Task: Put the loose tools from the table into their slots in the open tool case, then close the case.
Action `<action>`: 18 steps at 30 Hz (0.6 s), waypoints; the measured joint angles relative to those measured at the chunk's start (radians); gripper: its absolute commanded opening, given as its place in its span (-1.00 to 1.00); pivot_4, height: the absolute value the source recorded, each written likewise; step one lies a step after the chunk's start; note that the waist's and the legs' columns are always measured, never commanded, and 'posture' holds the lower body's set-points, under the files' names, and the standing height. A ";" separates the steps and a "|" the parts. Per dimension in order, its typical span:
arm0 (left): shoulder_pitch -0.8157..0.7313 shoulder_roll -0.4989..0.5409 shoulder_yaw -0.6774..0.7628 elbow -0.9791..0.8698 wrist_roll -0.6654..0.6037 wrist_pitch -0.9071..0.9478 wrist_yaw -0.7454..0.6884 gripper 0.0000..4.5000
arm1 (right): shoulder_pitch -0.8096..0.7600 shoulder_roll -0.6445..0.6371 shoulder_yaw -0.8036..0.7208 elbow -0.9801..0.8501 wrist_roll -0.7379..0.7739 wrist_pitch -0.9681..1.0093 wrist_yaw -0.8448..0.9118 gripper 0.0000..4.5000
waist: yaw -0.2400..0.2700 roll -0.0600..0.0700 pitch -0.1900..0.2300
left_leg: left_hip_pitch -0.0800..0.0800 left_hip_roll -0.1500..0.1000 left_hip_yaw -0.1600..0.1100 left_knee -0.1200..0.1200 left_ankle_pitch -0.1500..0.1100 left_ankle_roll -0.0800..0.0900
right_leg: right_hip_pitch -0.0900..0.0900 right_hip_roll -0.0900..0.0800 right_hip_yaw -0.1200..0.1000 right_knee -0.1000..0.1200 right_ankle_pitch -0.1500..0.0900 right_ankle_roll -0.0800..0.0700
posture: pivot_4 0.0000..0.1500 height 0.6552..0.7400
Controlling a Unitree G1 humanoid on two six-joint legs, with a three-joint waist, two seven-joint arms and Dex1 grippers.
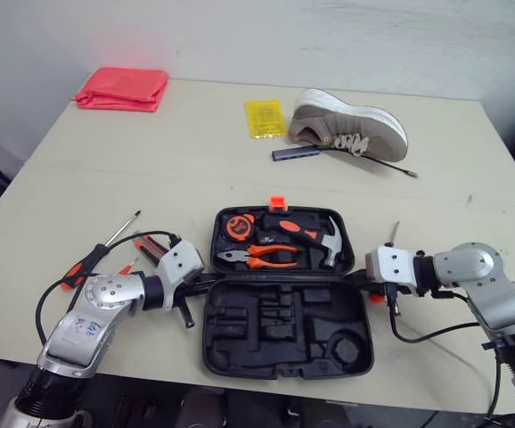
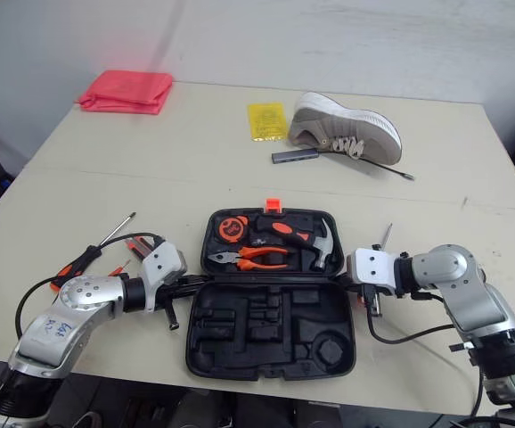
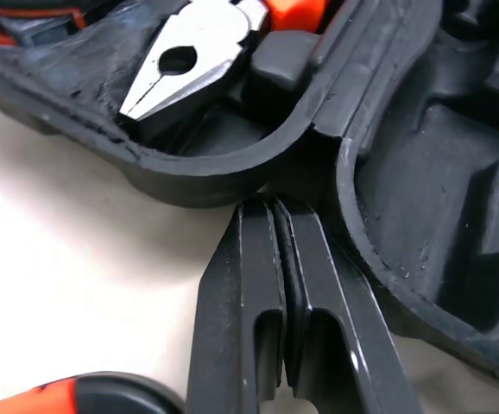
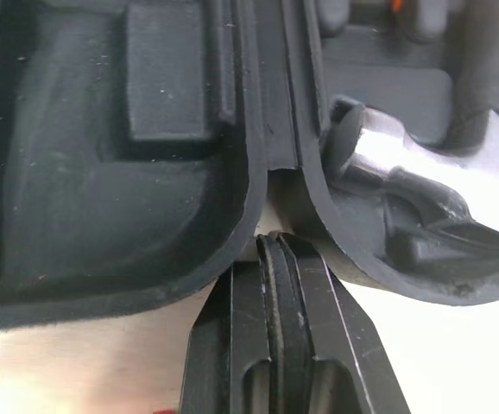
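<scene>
**Flanking the case hinge, both pincers pressed together**

You have the open tool case (image 1: 240,349) lying flat on the table (image 1: 195,169) at the lower centre of the head view. Its upper half holds the tape measure (image 1: 236,226), the orange-handled pliers (image 1: 259,258) and the hammer (image 1: 315,241). The lower half shows bare moulded slots.

Your left pincer (image 3: 271,211) sits at the left end of the hinge. Its two black fingers are pressed flat together with nothing between them, and the tips are right at the notch where the two shells meet. Your right pincer (image 4: 275,246) is at the right end of the hinge, fingers likewise pressed together and empty, tips against the seam.

A loose screwdriver (image 1: 106,248) with an orange and black handle lies at the lower left, just beyond your left arm. A second thin screwdriver shaft (image 1: 395,234) pokes up beside your right wrist.

Across the top of the frame you have a pink cloth (image 1: 122,88), a yellow packet (image 1: 265,118) and a grey sneaker (image 1: 347,120).
</scene>
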 measured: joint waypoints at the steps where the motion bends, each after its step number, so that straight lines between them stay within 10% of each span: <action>1: -0.010 0.000 -0.002 0.008 0.002 0.000 0.000 -0.98 | 0.005 -0.004 -0.002 -0.008 0.005 0.004 0.004 -1.00 | 0.000 0.000 0.000 | 0.000 0.000 0.000 0.000 0.000 0.000 | 0.000 0.000 0.000 0.000 0.000 0.000 | 1.00 1.00; 18: -0.037 0.017 -0.002 0.039 0.008 -0.011 -0.029 -0.98 | 0.047 -0.012 -0.010 -0.038 0.027 0.024 -0.033 -1.00 | -0.004 0.000 0.000 | -0.001 0.000 0.000 0.003 -0.001 0.001 | 0.000 0.000 0.000 0.000 0.000 0.001 | 1.00 1.00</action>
